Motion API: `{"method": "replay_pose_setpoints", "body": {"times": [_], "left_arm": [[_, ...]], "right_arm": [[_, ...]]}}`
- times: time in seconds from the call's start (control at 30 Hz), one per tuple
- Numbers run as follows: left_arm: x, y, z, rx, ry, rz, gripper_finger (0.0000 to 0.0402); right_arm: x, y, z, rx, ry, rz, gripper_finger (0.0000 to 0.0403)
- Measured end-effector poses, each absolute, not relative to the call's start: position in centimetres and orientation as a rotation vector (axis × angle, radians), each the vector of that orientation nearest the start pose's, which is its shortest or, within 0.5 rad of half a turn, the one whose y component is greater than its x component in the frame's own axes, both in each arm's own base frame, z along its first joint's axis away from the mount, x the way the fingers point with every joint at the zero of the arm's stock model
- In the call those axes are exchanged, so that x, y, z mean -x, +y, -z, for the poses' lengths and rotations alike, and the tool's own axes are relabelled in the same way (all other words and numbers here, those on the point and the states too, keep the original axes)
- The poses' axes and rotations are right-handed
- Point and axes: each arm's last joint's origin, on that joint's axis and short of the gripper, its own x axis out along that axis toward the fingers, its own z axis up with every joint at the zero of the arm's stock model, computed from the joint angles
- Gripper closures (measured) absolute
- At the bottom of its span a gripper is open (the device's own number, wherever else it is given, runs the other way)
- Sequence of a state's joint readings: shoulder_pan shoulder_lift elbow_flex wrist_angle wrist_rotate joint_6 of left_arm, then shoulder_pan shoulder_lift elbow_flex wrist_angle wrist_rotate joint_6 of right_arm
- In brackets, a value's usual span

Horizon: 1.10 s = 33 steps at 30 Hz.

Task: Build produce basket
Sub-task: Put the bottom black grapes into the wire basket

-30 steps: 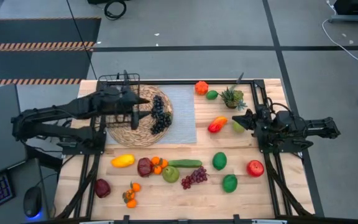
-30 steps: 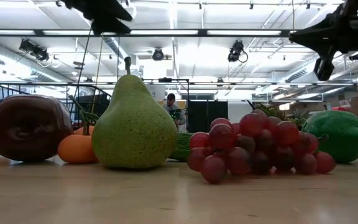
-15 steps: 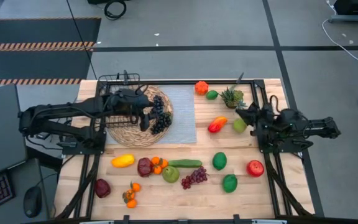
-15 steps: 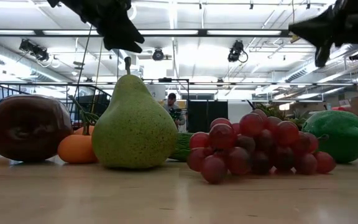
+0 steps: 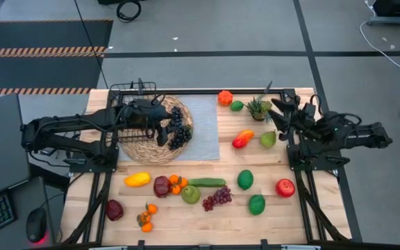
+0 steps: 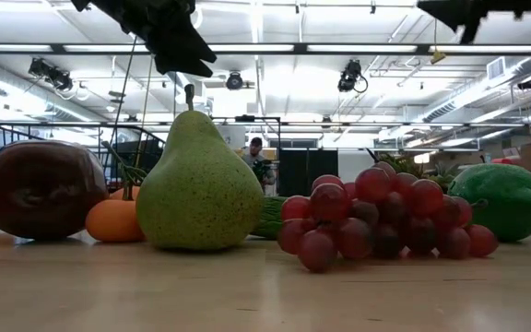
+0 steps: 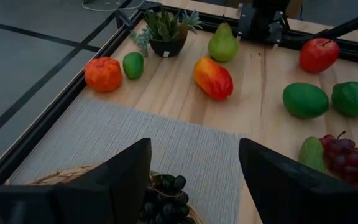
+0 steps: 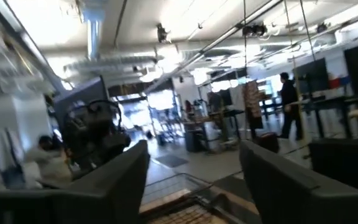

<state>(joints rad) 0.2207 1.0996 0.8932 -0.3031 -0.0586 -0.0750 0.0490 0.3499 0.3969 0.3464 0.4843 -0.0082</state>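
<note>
Dark toy grapes (image 5: 178,128) lie on the straw mat (image 5: 139,147) left of centre, beneath the open left hand (image 5: 160,126); likely light, knobbly plastic, best pinched across the cluster. Basket (image 5: 132,92) stands upper left. Right hand (image 5: 278,113) hovers open, empty.

Two dark fingers (image 7: 126,180) of the left claw (image 7: 194,180) are seen spread apart above a bunch of dark grapes (image 7: 163,198) lying on a woven straw mat (image 7: 61,176). A grey ribbed cloth (image 7: 123,140) is laid beyond it on the wooden bench (image 7: 260,81). Farther off are set a small pumpkin, a lime (image 7: 133,65), a potted plant (image 7: 167,34), a pear (image 7: 223,44), a mango (image 7: 214,78) (orange-red), an apple (image 7: 319,55) and two green fruits (image 7: 306,100).
</note>
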Motion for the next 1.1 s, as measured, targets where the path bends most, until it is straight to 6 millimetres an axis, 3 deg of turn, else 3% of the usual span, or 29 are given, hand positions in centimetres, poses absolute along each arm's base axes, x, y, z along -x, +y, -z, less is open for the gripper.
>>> {"method": "replay_pose_setpoints", "body": {"times": [0.2, 0.4, 0.73, 1.1], "left_arm": [[-23.1, 5.4, -30.1, 0.108, 0.492, -0.291, 0.0155], [-23.1, 5.4, -30.1, 0.108, 0.492, -0.291, 0.0157], [-23.0, 5.3, -30.0, 0.133, 0.500, -0.297, 0.0157], [-23.2, 4.4, -29.9, 0.137, 0.515, -0.262, 0.0157]], "right_arm": [[-13.3, -1.1, -34.6, 0.026, -0.129, 0.519, 0.0128], [-17.1, -2.3, -36.5, 0.061, 0.098, 0.529, 0.0136], [-21.8, -5.2, -33.8, -0.033, 0.328, 0.424, 0.0136], [-25.0, -5.9, -31.1, -0.035, 0.432, 0.382, 0.0137]]}}
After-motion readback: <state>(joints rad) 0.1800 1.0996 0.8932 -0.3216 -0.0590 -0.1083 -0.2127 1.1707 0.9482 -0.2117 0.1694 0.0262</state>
